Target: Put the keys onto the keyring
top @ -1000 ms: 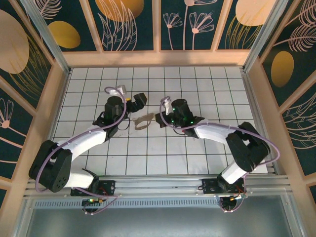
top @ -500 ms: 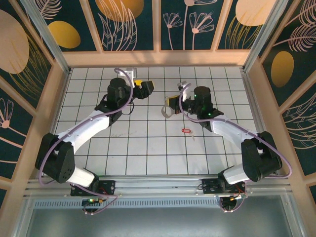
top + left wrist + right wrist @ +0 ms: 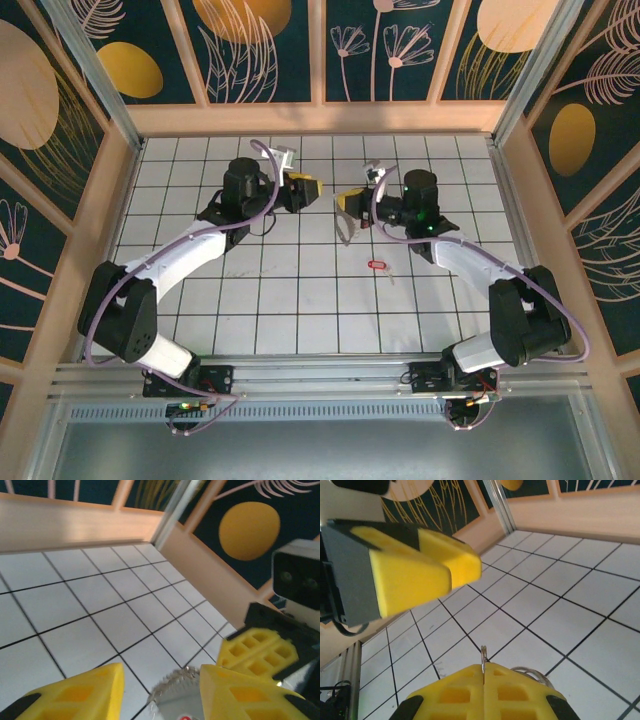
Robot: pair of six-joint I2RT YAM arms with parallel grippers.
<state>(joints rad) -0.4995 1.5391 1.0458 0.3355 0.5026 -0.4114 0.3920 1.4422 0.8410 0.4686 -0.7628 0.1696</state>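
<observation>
Over the far half of the white grid table (image 3: 300, 300), the two grippers face each other, tips near. The left gripper (image 3: 308, 189) stands partly open, its yellow fingers (image 3: 80, 692) apart with nothing gripped between them. The right gripper (image 3: 349, 203) is closed tight, pinching the keyring (image 3: 345, 228), which hangs from its tips. The red-headed key (image 3: 378, 265) lies loose on the table, near the right gripper but apart from it.

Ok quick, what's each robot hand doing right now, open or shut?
Left gripper: fingers open, holding nothing.
Right gripper: fingers shut, pinching the keyring.
</observation>
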